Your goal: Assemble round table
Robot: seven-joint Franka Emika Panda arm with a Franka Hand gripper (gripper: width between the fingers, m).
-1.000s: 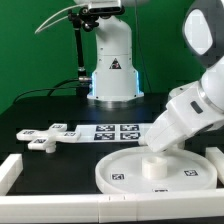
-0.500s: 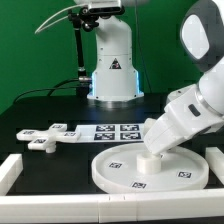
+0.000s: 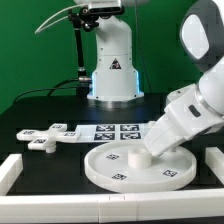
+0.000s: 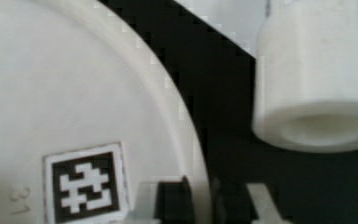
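The large round disc (image 3: pixel 128 168) lies flat on the black table near the front; in the wrist view its tagged face (image 4: pixel 69 110) fills one side. My gripper (image 3: pixel 142 156) reaches down onto it from the exterior view's right. In the wrist view the gripper (image 4: pixel 220 203) has its fingers either side of the disc's raised rim, shut on it. The short thick leg (image 4: pixel 318 80) shows just beyond the rim, hollow end toward the camera; in the exterior view my arm hides it. The cross-shaped base (image 3: pixel 45 135) lies flat at the exterior view's left.
The marker board (image 3: pixel 115 130) lies behind the disc. White border blocks stand at the front left (image 3: pixel 10 170) and at the right (image 3: pixel 214 160). The robot's white pedestal (image 3: pixel 112 65) stands at the back.
The disc has slid steadily toward the exterior view's left, and my gripper has come down slightly. The cross-shaped base has not moved.
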